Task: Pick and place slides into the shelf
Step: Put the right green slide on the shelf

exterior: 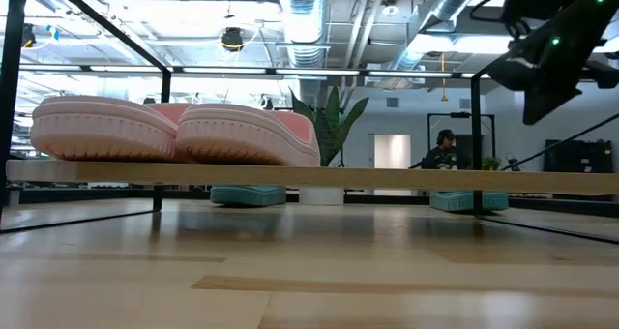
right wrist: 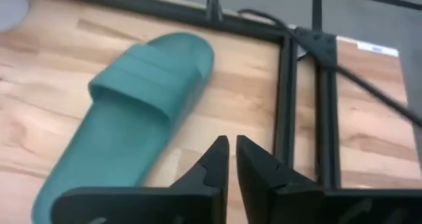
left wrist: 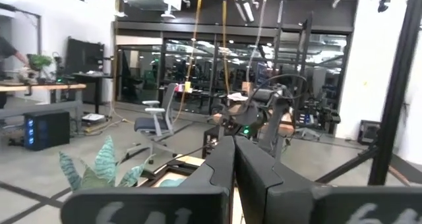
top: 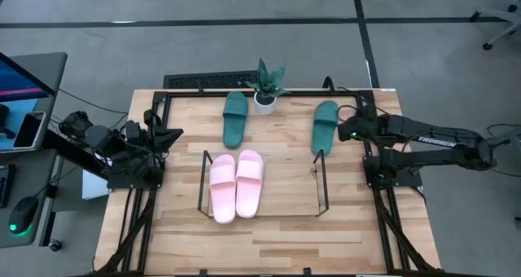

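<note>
Butcher-block wood table (top: 277,236), pale planks with visible grain, edged by a black metal frame (top: 203,91). Shelf (top: 202,183): thin black wire rack, upright end loops, mid-table. Two pink slides (top: 236,185) side by side, filling the shelf's left half, matte foam with wide straps; from the low view, ribbed sole edges resting on the rack's board. Two green slides outside the shelf toward the far edge: left green slide (top: 234,117) just beside a small potted plant (top: 266,86) in a white pot, spiky leaves; right green slide (right wrist: 128,125) near the far-right corner, smooth foam, rounded toe, broad strap, its near end reaching the shelf's right end loop. Right pincer (right wrist: 232,159) just beside that slide on its right side, above the table next to the frame rail, not touching the foam; fingers nearly together with a thin slit between, holding nothing. Left pincer (left wrist: 234,161) well apart from all slides, parked at the table's left edge, fingers pressed together, empty.
</note>
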`<state>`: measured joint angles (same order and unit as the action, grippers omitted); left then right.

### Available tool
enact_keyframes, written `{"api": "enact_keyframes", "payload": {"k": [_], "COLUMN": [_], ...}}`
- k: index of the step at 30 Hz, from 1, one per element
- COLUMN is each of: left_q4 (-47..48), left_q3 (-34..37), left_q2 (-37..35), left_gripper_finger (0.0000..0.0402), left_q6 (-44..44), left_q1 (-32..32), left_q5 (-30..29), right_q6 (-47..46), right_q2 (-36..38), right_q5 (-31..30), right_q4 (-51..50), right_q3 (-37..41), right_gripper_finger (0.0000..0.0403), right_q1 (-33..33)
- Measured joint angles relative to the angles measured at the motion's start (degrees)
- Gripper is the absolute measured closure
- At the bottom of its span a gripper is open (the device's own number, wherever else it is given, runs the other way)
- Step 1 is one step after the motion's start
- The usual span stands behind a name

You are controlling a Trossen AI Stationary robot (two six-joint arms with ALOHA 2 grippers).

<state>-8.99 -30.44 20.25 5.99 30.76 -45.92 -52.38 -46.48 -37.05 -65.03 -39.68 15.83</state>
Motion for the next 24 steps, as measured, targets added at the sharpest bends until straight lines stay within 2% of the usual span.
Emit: {"api": "enact_keyframes", "payload": {"k": [7, 16, 19, 24], "left_q4": [0.5, 0.5, 0.7, 0.8], "left_q3": [0.0, 0.0, 0.0, 0.0], "left_q2": [0.0, -0.1, -0.1, -0.1], "left_gripper_finger": [0.0401, 0.0401, 0.0401, 0.0401], "left_q6": [0.3, 1.7, 1.9, 2.4], "left_q1": [0.0, 0.0, 0.0, 0.0], "left_q5": [2.1, 3.5, 3.5, 3.5], "right_q6": [-4.9, -13.6, -11.3, 0.8], "right_q2": [-8.2, -18.0, -20.6, -23.1], "right_q5": [0.2, -2.5, -2.9, -3.5], "right_q4": [5.2, 6.5, 6.4, 5.8], "right_q3": [0.0, 0.0, 0.0, 0.0], "right_gripper_finger": [0.0313, 0.0233, 0.0215, 0.0205], "right_q1": [-4.2, -4.5, -4.5, -4.6]}}
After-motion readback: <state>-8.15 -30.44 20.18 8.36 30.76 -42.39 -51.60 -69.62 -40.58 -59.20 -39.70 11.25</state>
